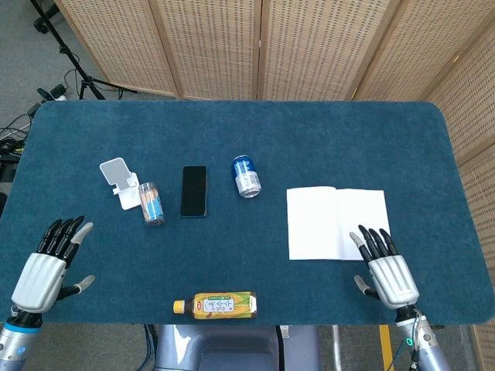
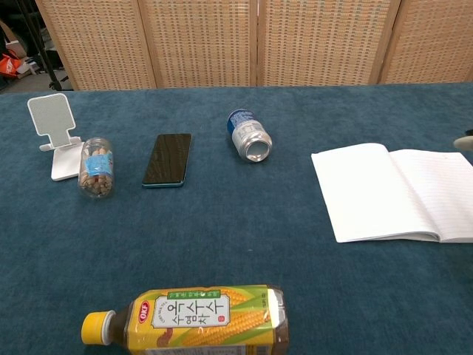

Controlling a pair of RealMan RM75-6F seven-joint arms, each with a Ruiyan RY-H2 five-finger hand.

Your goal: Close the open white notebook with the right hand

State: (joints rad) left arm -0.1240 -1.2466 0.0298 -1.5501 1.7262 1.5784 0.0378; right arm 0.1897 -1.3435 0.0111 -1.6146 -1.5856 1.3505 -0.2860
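Note:
The white notebook (image 1: 332, 220) lies open and flat on the blue table, right of centre; the chest view shows it (image 2: 392, 192) with lined pages. My right hand (image 1: 383, 269) hovers at the notebook's near edge with its fingers spread and holding nothing, and its fingertips (image 1: 371, 236) overlap the lower part of the right page. A light tip (image 2: 465, 142) shows at the right edge of the chest view. At the table's near left edge my left hand (image 1: 48, 267) is open, far from the notebook.
A blue can (image 1: 247, 176) lies on its side left of the notebook. Further left are a black phone (image 1: 194, 191), a small jar (image 1: 151, 204) and a white stand (image 1: 119, 180). A corn-tea bottle (image 1: 217, 304) lies at the front edge.

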